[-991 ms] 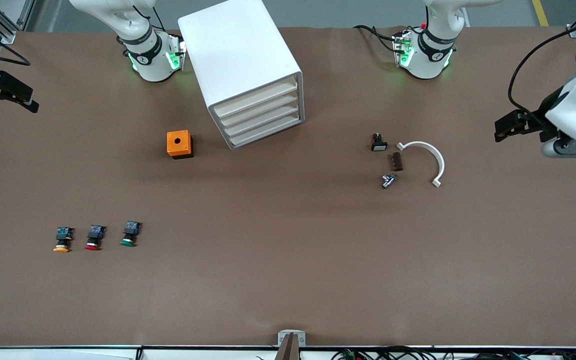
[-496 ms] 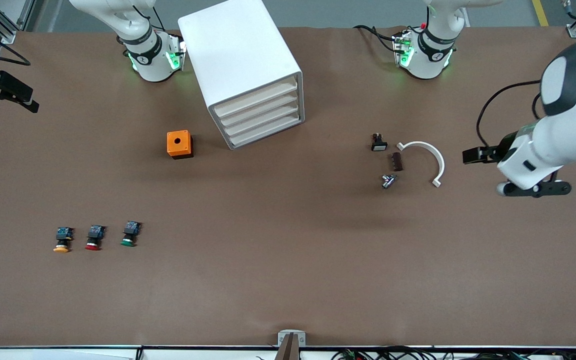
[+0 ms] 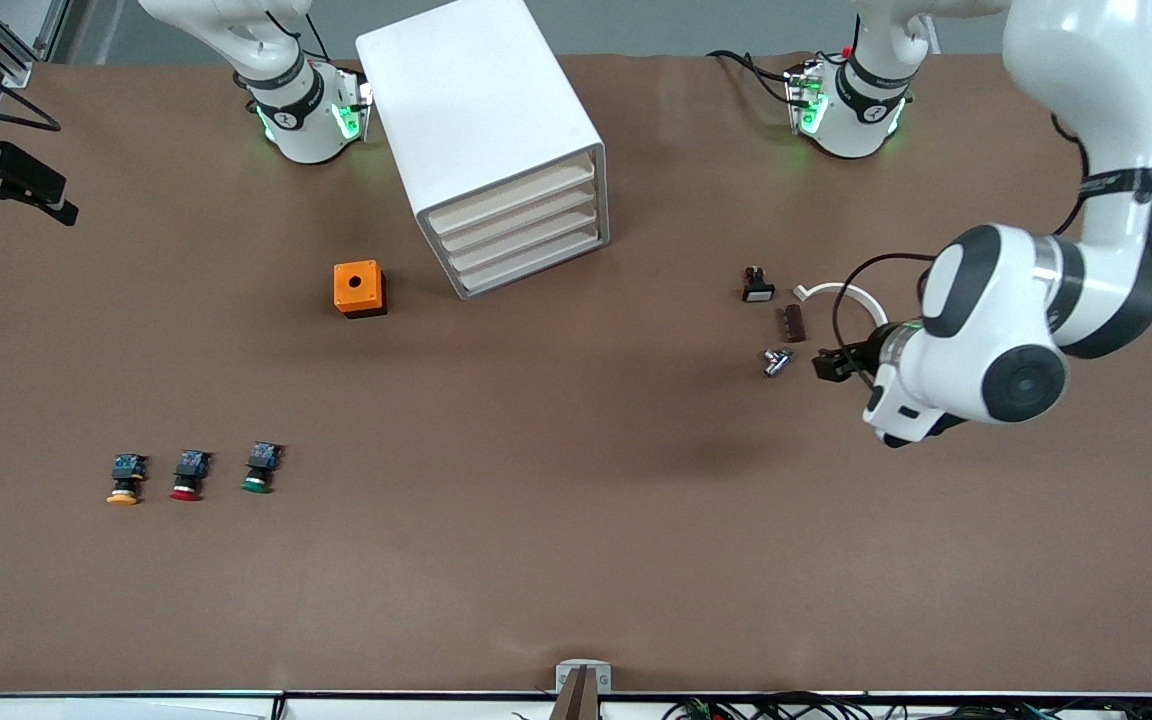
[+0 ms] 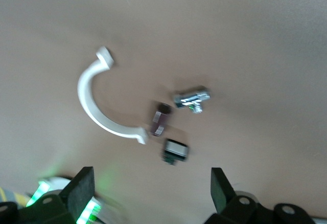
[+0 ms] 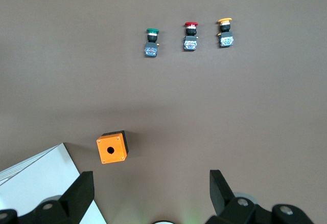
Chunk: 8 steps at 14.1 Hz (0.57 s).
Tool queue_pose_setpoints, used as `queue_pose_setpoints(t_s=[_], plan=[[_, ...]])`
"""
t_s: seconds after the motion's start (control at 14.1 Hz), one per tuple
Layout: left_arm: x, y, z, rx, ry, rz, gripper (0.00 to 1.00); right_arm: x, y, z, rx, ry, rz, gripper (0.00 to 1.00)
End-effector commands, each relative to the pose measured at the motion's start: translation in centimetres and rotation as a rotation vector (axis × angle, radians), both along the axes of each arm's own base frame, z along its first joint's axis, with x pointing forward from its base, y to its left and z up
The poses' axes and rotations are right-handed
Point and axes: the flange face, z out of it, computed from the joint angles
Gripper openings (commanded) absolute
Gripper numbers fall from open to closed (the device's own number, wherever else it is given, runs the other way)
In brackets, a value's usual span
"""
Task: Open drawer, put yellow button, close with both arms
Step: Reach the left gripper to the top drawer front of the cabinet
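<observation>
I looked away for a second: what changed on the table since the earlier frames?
The left arm swung in from its end of the table; the left gripper, fingers open, now hangs over the small parts beside the white curved piece. It took hold of nothing. The drawer, the yellow button and the right arm stayed put.

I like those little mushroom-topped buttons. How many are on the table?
3, in a row toward the right arm's end of the table: yellow button at the outer end, red button in the middle, green button nearest the table's middle.

The cabinet [image 3: 489,140] is sitting at upper centre of the front view, three buttons [image 3: 191,474] lower left, small parts [image 3: 786,325] centre right.
</observation>
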Motion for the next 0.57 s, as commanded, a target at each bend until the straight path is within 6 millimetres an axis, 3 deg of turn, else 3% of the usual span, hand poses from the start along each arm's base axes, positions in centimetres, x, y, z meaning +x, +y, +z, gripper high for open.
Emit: queue_pose_setpoints(t_s=[0.0, 0.21, 0.5], plan=[[-0.4, -6.0, -1.6, 0.050, 0.027, 0.124, 1.00, -0.6, -0.1, 0.4, -0.013, -0.011, -0.003, 1.00], [-2.6, -12.5, -3.4, 0.206, 0.078, 0.412, 1.00, -0.6, -0.1, 0.4, -0.013, -0.011, -0.003, 1.00], [-5.4, -19.2, -4.9, 0.349, 0.215, 0.784, 1.00, -0.6, -0.4, 0.4, -0.014, -0.011, -0.008, 1.00]])
